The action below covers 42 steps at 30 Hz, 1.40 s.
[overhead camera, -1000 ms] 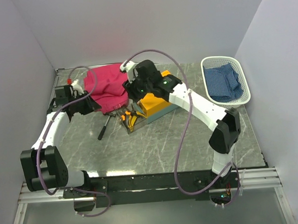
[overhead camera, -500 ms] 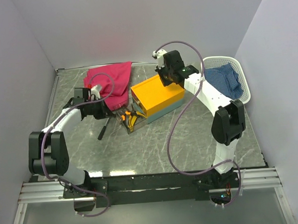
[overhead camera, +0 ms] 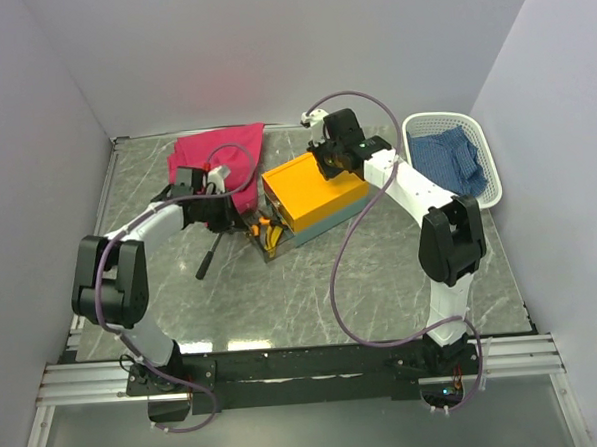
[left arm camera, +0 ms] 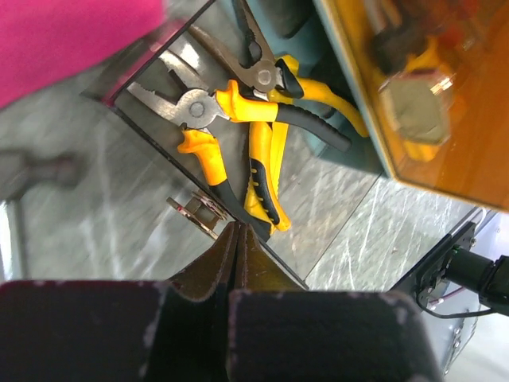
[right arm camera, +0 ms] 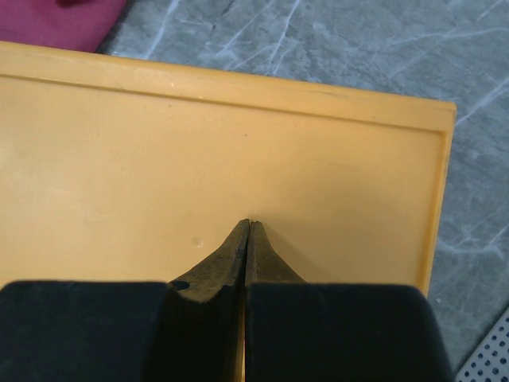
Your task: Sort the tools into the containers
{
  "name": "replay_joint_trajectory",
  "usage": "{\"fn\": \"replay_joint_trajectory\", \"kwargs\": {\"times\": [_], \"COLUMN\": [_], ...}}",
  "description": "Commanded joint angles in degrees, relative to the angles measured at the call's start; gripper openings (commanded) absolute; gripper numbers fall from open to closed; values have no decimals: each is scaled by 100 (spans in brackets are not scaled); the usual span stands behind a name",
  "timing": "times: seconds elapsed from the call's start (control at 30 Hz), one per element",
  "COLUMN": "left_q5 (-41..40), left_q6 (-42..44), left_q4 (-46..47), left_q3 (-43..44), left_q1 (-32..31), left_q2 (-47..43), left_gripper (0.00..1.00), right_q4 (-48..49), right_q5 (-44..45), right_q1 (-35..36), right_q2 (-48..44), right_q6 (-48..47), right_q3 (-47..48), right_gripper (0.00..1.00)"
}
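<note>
Centre frame: left pincer (left arm camera: 238, 232), closed and empty, hovers by the pliers (left arm camera: 238, 107); right pincer (right arm camera: 249, 229), closed and empty, above the toolbox (right arm camera: 238, 135).

The left arm (overhead camera: 144, 230) stretches low toward the centre and the right arm (overhead camera: 409, 186) bends inward. The left tool (left arm camera: 238, 229) and right tool (right arm camera: 249, 225) both have fingers pressed together, holding nothing.

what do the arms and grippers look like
Both the left arm and right arm have white links with bulky black joints, each trailed by a looping purple cable. The left gripper and right gripper are dark wedges tapering to a point, on black blocks.
</note>
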Motion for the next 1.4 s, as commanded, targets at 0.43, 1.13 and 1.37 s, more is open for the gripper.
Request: {"fn": "replay_joint_trajectory", "kwargs": {"times": [0.43, 1.13, 1.37], "left_q5": [554, 1285, -611], "left_q6": [113, -40, 1755], "left_q4": [305, 642, -1319], "left_q3": [1381, 890, 425], "left_q1": [-800, -300, -35], "left_q2": [1178, 398, -649], "left_gripper": [1, 22, 50], "right_q4": [-379, -484, -493], "right_q5": [-423, -274, -256], "right_q1": [52, 52, 52], "right_q2": [130, 86, 77], "right_q6": [85, -55, -99], "right_q3": [-587, -649, -649], "right_gripper": [0, 0, 0]}}
